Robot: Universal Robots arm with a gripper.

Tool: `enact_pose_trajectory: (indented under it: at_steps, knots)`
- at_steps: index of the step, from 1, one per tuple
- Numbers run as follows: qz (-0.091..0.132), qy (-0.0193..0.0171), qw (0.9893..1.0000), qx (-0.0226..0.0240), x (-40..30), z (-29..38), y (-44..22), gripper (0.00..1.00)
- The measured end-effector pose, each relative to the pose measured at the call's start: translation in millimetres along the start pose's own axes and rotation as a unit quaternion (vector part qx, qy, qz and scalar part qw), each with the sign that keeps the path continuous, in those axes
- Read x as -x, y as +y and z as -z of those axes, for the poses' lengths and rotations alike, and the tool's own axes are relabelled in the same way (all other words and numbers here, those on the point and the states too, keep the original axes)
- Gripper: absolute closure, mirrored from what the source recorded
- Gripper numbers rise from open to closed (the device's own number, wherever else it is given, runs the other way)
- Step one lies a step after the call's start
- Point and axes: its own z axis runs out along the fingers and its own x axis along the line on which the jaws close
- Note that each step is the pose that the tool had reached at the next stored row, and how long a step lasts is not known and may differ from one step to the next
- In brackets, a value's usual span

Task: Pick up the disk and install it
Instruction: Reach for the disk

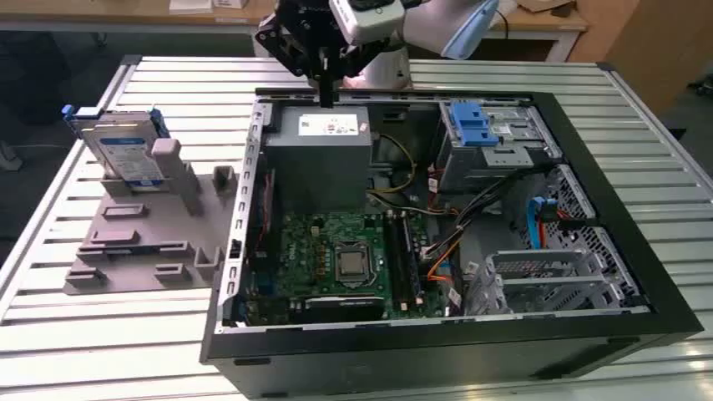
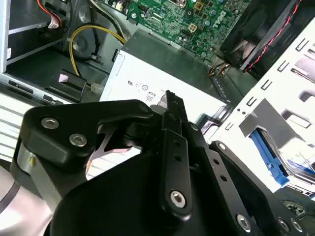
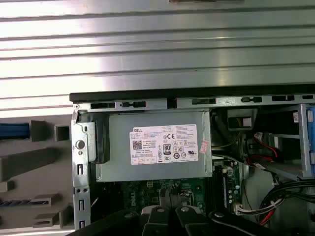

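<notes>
Silver in its blue caddy, the disk (image 1: 125,149) stands upright on a grey fixture (image 1: 145,251) at the exterior view's left, on the slatted bench (image 1: 112,351). It is well apart from the gripper (image 1: 326,96), with the open computer case (image 1: 446,359) wall between them. The gripper hangs over the case's far rim above the grey power-supply box (image 1: 323,154), fingers narrow together and holding nothing. The first wrist view shows the box's white sticker (image 3: 164,144) squarely, while the second wrist view shows the green motherboard (image 2: 197,24) beyond it.
</notes>
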Motion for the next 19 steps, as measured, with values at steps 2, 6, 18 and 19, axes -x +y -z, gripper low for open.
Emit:
enact_pose_trajectory:
  at_steps: [2, 6, 18, 19]
  knots:
    - [0.000, 0.0000, 1.0000, 0.0002, 0.0, 0.0, 0.0, 0.89]
    - [0.000, 0.0000, 1.0000, 0.0002, -0.9, 0.0, -0.1, 0.89]
    - [0.000, 0.0000, 1.0000, 0.0002, -9.7, -0.3, -0.8, 0.89]
    - [0.000, 0.0000, 1.0000, 0.0002, -9.8, -0.3, -0.8, 0.89]
